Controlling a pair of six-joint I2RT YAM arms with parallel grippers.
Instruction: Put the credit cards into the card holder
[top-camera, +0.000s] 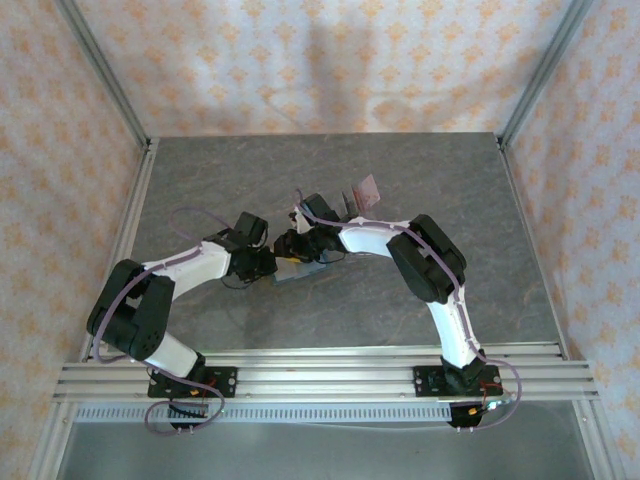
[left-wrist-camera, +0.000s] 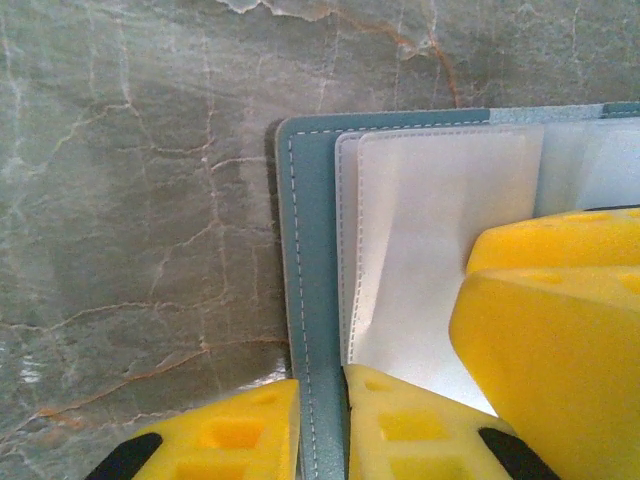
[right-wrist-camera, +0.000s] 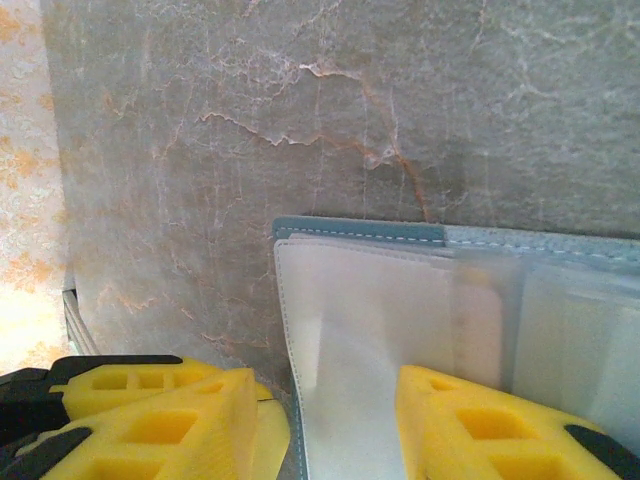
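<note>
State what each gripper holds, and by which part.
Left gripper pinches the card holder by its teal cover's stitched outer edge. Right gripper holds nothing: its jaws stand apart, astride the edge of the clear inner sleeve.

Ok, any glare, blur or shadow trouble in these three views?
Top external: soft, even light, a faint shadow on the back wall. Left wrist: card holder sharp, its clear sleeves washed out, near jaws soft. Right wrist: wallpaper at left overexposed, marbled table crisp.

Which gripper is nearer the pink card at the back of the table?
Right. The right gripper is at the card holder, in front and left of the pink card; the left gripper grips the holder's cover edge, farther left.
</note>
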